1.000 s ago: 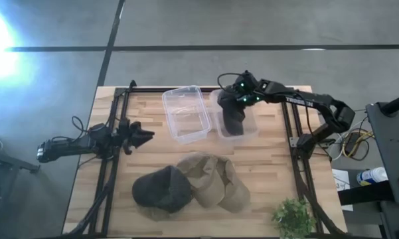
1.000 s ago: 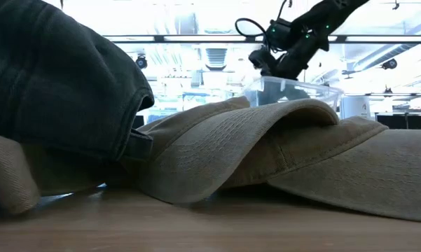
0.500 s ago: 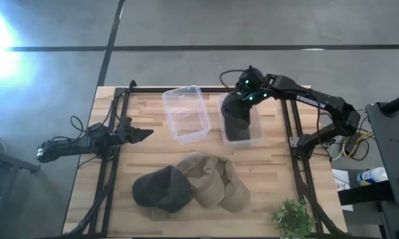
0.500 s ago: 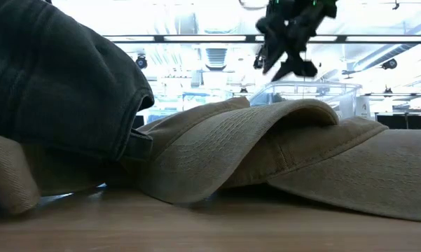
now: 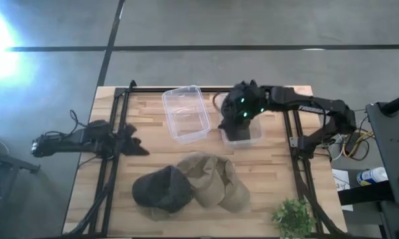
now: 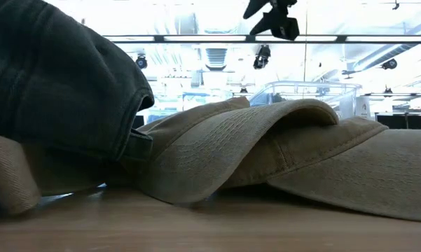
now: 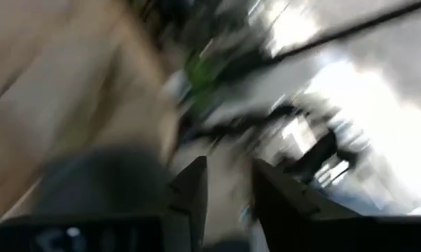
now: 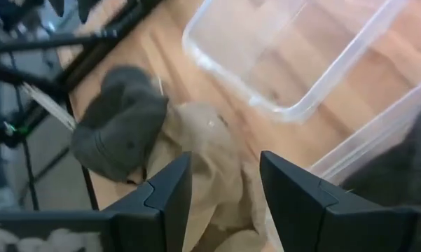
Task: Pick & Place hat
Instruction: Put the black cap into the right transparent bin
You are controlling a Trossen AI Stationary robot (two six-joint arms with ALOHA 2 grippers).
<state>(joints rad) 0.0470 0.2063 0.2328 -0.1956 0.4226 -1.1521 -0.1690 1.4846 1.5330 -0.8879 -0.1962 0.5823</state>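
Note:
A dark hat lies in the right clear bin at the table's far right. My right gripper hangs open above that bin's left rim, high over the table, with nothing between its fingers. The left clear bin stands beside it with nothing in it. Near the front edge lie a dark grey cap and tan caps, overlapping one another. My left gripper is at the table's left, open and holding nothing.
Black frame rails run along the table's left and right sides. A small green plant stands at the near right corner. Bare wood shows between the bins and the caps.
My right gripper has let go of the dark hat, which now lies in the right bin, and has risen clear of it, shifting a little toward the table's left. My left gripper has swung toward the near edge.

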